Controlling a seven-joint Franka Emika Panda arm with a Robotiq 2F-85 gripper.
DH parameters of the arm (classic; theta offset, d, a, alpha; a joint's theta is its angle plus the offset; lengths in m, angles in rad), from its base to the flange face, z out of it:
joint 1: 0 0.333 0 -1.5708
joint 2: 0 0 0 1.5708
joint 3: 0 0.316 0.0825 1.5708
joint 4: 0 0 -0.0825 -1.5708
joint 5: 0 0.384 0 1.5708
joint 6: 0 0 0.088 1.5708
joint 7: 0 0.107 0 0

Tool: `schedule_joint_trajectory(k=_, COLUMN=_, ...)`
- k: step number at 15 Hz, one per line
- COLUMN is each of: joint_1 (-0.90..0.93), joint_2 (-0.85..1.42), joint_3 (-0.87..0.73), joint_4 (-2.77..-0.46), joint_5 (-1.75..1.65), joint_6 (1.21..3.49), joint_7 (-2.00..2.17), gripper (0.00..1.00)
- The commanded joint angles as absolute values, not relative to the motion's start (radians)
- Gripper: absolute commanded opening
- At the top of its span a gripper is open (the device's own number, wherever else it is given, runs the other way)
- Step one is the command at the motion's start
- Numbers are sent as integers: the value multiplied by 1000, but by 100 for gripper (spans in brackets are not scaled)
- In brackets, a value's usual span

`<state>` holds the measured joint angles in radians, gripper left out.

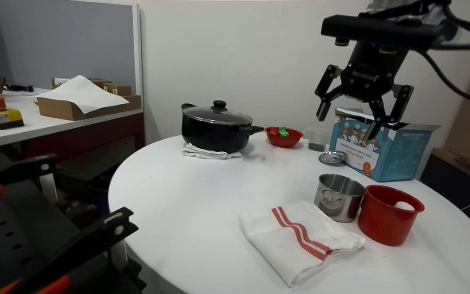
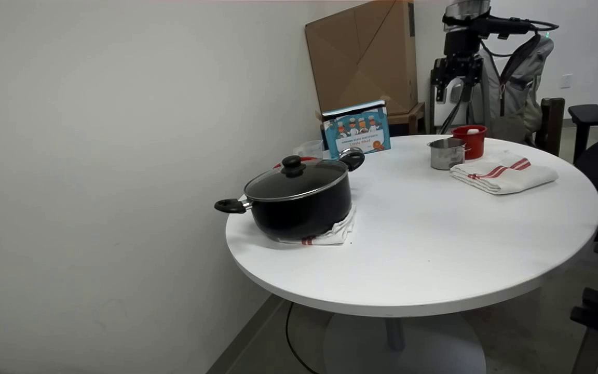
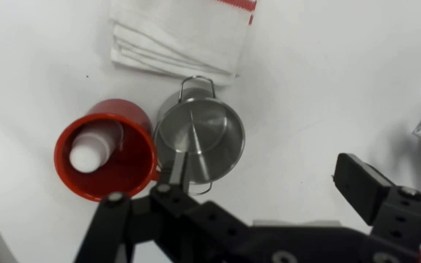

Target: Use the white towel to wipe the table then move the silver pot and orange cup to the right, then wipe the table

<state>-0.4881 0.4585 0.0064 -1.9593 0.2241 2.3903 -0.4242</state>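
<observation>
Above the round white table (image 1: 178,196), the Robotiq gripper (image 1: 346,123) hangs released, its jaws spread wide. Below, the folded, red-striped white towel (image 1: 278,241) lies just beside the silver pot (image 1: 338,202), and the red cup (image 1: 386,226) stands next to that, a white object (image 1: 404,206) inside.

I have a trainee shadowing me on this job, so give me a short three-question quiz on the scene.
1. True or false: the jaws are shut.
2. Choose one: the white object is inside A) the silver pot, B) the red-orange cup, C) the red bowl.
3. Short answer: in both exterior views, what pokes out from under the black lidded pot?

Key: 1. False, they stand open with nothing between them. 2. B. 3. A white cloth.
</observation>
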Motion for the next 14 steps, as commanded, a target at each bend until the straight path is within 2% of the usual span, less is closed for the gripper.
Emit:
schedule_joint_trajectory(k=1, joint_1=-463, joint_2=252, joint_3=-32, joint_4=-2209, joint_5=275, joint_6=2419, joint_7=-456, gripper=100)
schedule_joint_trajectory(k=7, joint_1=-356, joint_2=42, joint_3=-112, joint_4=-2540, joint_5=197, joint_6=2552, joint_7=-385, gripper=100)
schedule_joint_trajectory(k=14, joint_1=-229, joint_2=74, joint_3=-137, joint_4=-2678, joint_5=0, joint_6=2834, joint_7=-139, gripper=100)
